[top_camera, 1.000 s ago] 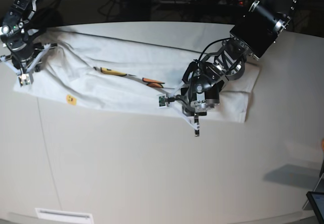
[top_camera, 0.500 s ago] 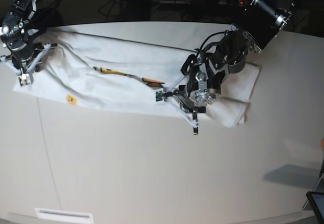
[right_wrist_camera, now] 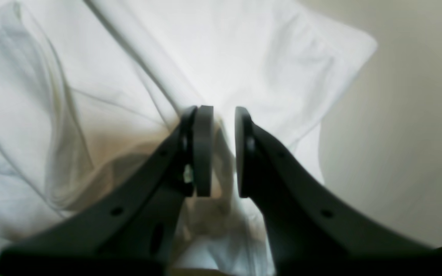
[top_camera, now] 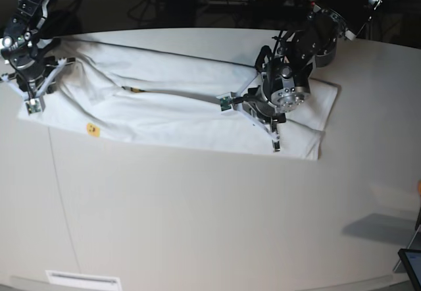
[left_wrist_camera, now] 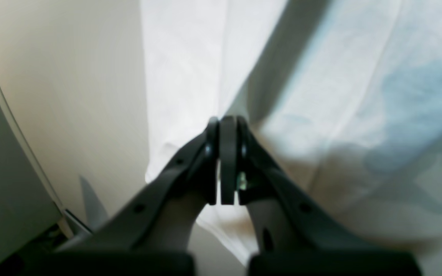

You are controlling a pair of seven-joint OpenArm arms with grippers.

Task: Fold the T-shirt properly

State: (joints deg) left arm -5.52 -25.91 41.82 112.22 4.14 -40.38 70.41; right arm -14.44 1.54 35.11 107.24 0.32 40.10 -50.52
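On the beige table (top_camera: 197, 218), both tools pinch the T-shirt (top_camera: 164, 116); no print legible.

Both arms (top_camera: 309, 37) black w/ silver joints; grippers' fingers (left_wrist_camera: 221, 161) dark grey, small screw holes.

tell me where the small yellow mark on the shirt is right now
In the base view the small yellow mark sits on the near-left part of the T-shirt, close to its front edge, below and right of the right claw at the shirt's left end.
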